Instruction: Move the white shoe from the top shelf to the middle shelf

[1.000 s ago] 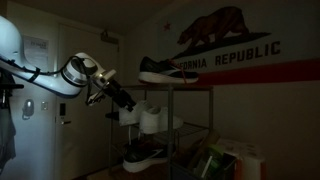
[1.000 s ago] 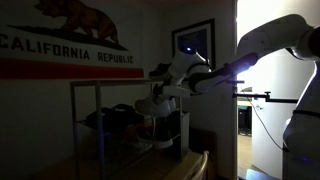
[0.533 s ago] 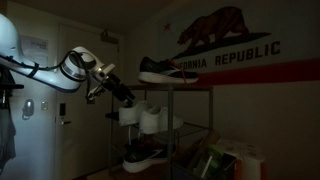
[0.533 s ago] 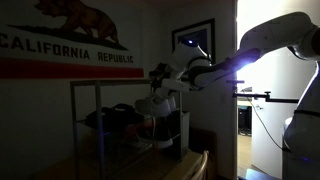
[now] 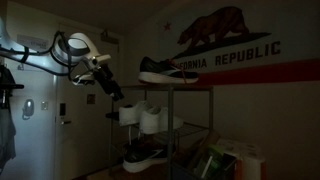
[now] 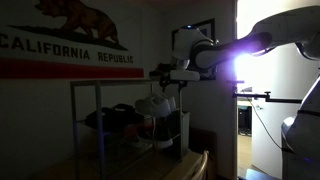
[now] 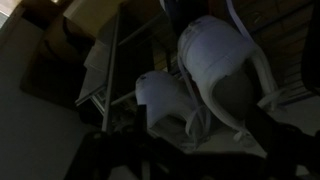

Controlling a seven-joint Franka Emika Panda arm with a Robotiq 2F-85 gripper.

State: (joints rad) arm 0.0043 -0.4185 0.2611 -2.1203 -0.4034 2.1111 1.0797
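Wrist view, seemingly two white shoes (image 7: 218, 62), one dark rack (image 7: 113, 60), dim.

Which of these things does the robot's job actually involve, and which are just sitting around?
Part of the job: white shoe, top shelf, middle shelf, gripper.

Just lying about: top dark sneaker, bulkier white shoe, bottom dark sneaker, California flag on the wall.

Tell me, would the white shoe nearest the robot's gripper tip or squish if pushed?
Probably not tip: the white shoe looks low and long, so it likely slides rather than rolls. Its top probably squishes a little, the sole less. It seems light for its size.
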